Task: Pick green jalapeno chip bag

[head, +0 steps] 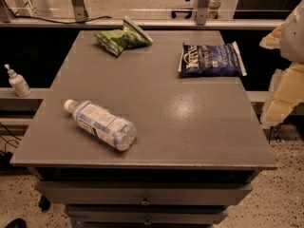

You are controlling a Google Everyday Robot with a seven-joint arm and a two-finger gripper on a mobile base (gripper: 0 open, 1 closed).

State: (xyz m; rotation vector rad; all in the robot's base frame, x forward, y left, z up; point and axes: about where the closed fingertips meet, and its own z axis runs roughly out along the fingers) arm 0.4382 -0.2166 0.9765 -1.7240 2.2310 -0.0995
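The green jalapeno chip bag is a small crinkled foil pouch, mottled green with pale edges, one end cocked upward. It lies at the far corner of the worktop, well to the left of the jaws and farther back. The jaws hang pale and yellowish at the right edge, off the worktop's side (spread or pressed together, I cannot tell). Just to their left lies a dark blue chip bag, its white lettering unreadable. Farther left and nearer, a white-capped clear bottle lies on its side, label illegible, contents unclear.
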